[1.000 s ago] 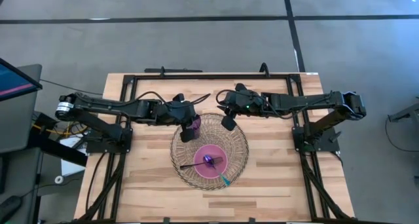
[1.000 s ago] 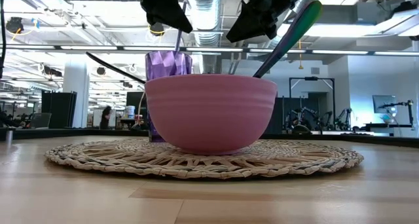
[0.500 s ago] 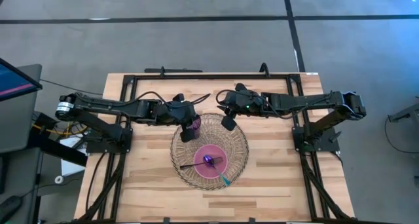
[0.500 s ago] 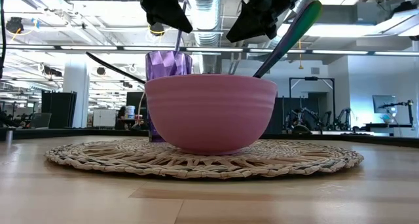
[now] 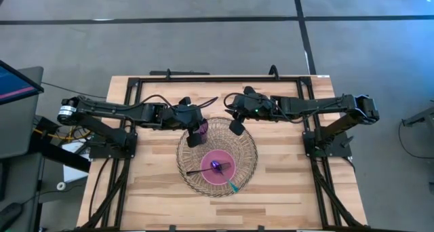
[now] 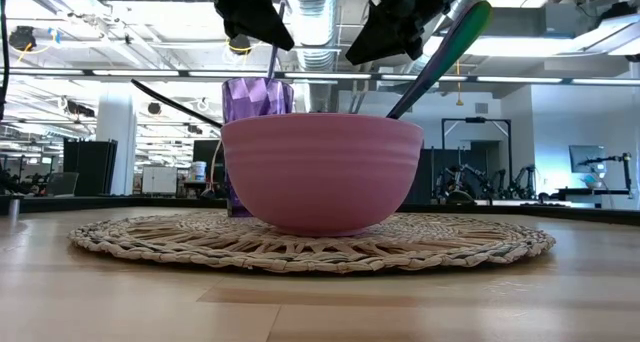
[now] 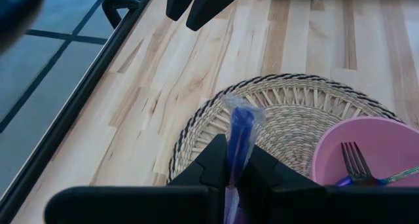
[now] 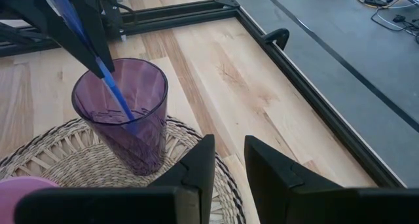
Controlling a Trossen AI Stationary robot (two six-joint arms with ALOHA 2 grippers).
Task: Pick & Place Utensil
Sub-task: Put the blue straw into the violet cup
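The left gripper (image 7: 234, 168) is clamping a blue utensil handle (image 7: 239, 135) between its jaws at bottom centre. A woven placemat (image 7: 288, 112) is lying on the wooden table (image 7: 196, 54). At lower right, a pink bowl (image 7: 327, 162) is holding a dark fork (image 7: 354, 162).

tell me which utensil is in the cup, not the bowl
The blue utensil, clamped by the left pincer, dips into the purple cup; the fork lies in the pink bowl.
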